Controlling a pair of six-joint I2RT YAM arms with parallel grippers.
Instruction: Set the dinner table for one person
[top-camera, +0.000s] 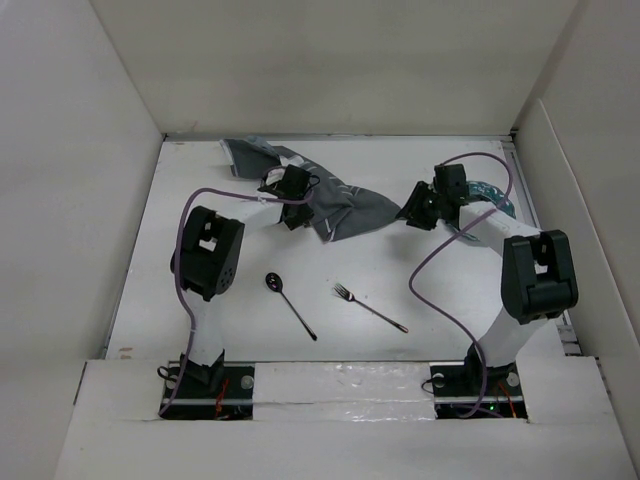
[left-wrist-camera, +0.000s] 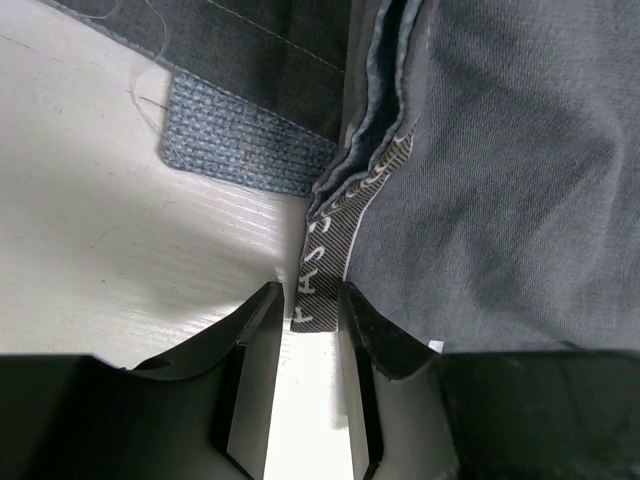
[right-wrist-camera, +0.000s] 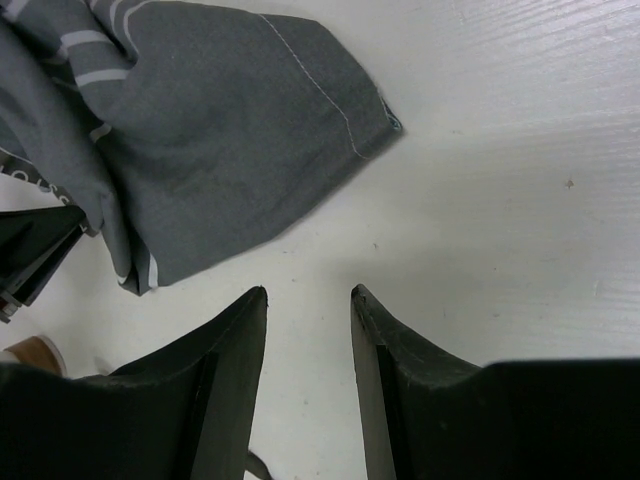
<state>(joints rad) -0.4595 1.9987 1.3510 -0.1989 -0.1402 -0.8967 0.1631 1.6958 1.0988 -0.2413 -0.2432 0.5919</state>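
Note:
The dinner table (top-camera: 200, 180) is a big matte white surface. A crumpled dark grey, white-striped placemat (top-camera: 340, 205) lies at its back middle. My left gripper (top-camera: 297, 208) hangs over the cloth's left part. In the left wrist view it (left-wrist-camera: 310, 295) is open, its tips standing either side of the end of the cloth's striped label (left-wrist-camera: 335, 240). My right gripper (top-camera: 414, 214) stands open just right of the placemat's corner (right-wrist-camera: 200, 130), over bare table (right-wrist-camera: 500, 180) with nothing between its fingers. A dark spoon (top-camera: 290, 303) and a fork (top-camera: 368, 307) lie at the front middle.
A teal-patterned plate (top-camera: 497, 192) sits at the back right, mostly hidden behind the right arm. White walls enclose the table at the back and on both sides. Purple cables loop from both arms above the surface.

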